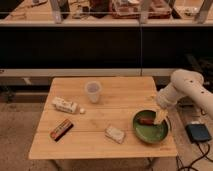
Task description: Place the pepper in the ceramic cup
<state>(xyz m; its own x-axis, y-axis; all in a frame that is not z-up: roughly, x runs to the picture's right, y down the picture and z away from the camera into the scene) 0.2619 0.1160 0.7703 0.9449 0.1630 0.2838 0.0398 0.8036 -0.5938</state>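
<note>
The pepper (146, 121), a small reddish-brown piece, lies inside the green bowl (150, 132) at the table's right front. My gripper (160, 117) hangs from the white arm (182, 87) and points down above the bowl, just right of the pepper. The ceramic cup (93, 91), a pale handleless tumbler, stands upright near the table's back middle, well left of the gripper.
On the wooden table (100, 142) lie a red-and-black bar (61, 129) at front left, a white packet (65, 105) at left with a small white piece (82, 110) beside it, and a pale block (115, 133) at front middle. A dark device (199, 133) sits on the floor right.
</note>
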